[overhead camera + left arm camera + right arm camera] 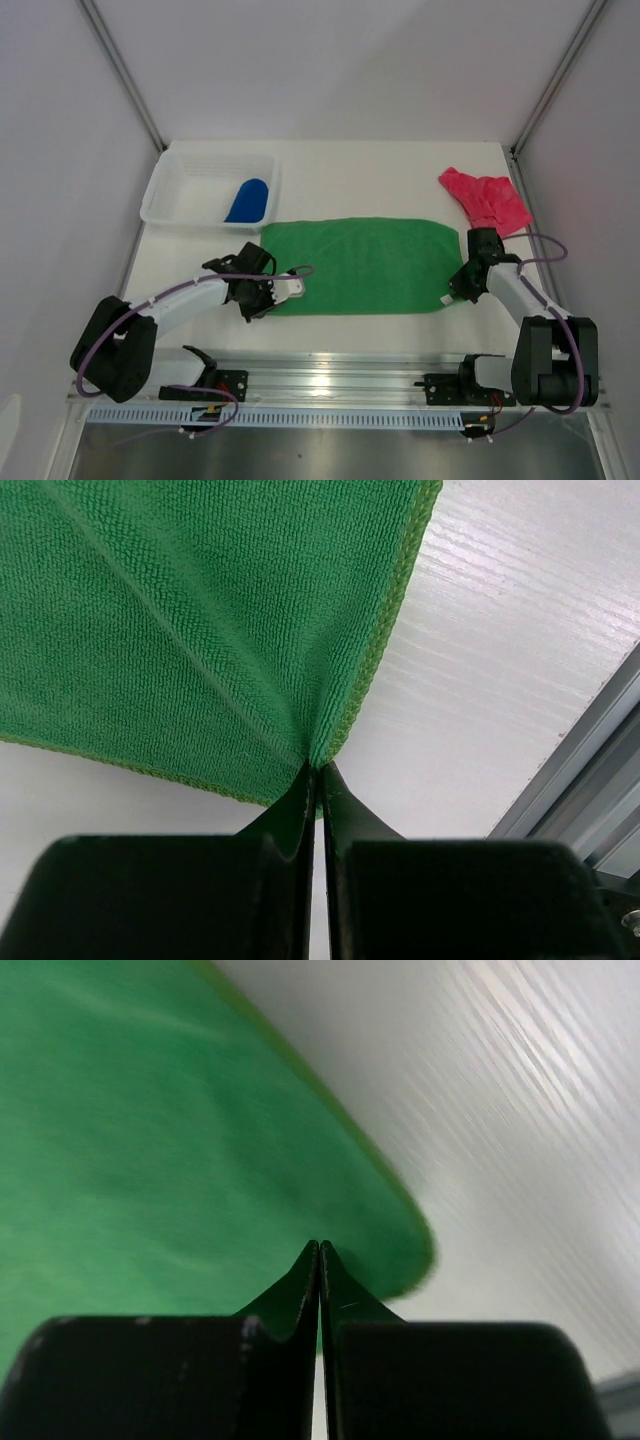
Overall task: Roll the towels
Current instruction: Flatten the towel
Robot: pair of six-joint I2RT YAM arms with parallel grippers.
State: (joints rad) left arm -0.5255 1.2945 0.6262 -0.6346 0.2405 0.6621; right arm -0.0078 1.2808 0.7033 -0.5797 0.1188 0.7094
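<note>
The green towel (360,265) lies spread flat in the middle of the table. My left gripper (274,299) is at its near left corner. In the left wrist view this gripper (318,768) is shut on that corner of the green towel (180,610), and the cloth puckers into the tips. My right gripper (458,290) is at the near right corner. In the blurred right wrist view it (320,1245) is shut just over the green towel (150,1140), and I see no cloth pinched. The blue towel (248,200) sits rolled in the basket. The pink towel (487,198) lies crumpled at the back right.
A white mesh basket (165,190) stands at the back left of the table. A metal rail (340,380) runs along the near edge, where both arm bases are bolted. White walls and frame posts close in the sides.
</note>
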